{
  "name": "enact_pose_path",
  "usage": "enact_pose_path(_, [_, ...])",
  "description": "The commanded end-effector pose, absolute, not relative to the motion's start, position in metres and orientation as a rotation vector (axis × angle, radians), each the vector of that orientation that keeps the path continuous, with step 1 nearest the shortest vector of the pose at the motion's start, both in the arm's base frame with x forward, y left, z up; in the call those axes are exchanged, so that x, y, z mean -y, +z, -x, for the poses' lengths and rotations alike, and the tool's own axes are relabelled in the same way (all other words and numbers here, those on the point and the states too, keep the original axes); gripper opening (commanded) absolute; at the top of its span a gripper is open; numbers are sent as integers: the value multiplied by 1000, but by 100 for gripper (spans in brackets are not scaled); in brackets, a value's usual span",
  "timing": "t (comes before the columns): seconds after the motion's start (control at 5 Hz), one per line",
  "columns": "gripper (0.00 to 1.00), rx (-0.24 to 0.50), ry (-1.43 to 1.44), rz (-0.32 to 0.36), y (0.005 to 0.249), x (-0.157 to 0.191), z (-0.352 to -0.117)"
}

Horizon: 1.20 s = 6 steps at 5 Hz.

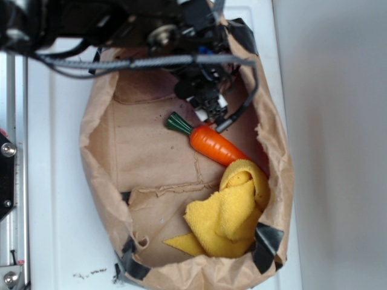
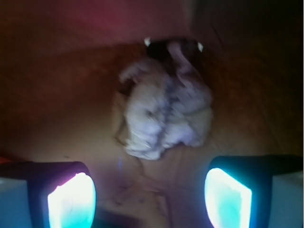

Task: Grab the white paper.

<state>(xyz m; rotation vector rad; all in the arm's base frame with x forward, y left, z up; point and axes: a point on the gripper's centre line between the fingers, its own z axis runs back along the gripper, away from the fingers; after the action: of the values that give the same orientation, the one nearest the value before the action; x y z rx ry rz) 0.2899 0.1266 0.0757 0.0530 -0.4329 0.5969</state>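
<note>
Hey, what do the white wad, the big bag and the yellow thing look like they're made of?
White paper: thin tissue-like paper, matte, heavily crumpled. Brown paper bag: kraft paper, matte, with torn, creased edges and black tape patches. Yellow cloth: soft fabric, probably terry or microfibre, judging by its fuzzy, folded surface.

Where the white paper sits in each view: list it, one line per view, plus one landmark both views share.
Exterior: the white paper is not visible; the arm and gripper hang over the upper part of the brown paper bag and probably hide it.
Wrist: the white paper lies centre frame on the bag floor, ahead of the open fingers.
Shared landmark: the brown paper bag's floor.
</note>
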Motion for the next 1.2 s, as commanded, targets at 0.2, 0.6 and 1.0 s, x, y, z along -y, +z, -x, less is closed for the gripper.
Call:
enact_pose_path(0.2, [100, 553, 740, -60, 101, -148, -314])
enact_pose_path(0.6, [100, 586, 777, -152, 80, -153, -337])
enact_pose_path(1.0, [0, 579, 808, -173, 77, -152, -325])
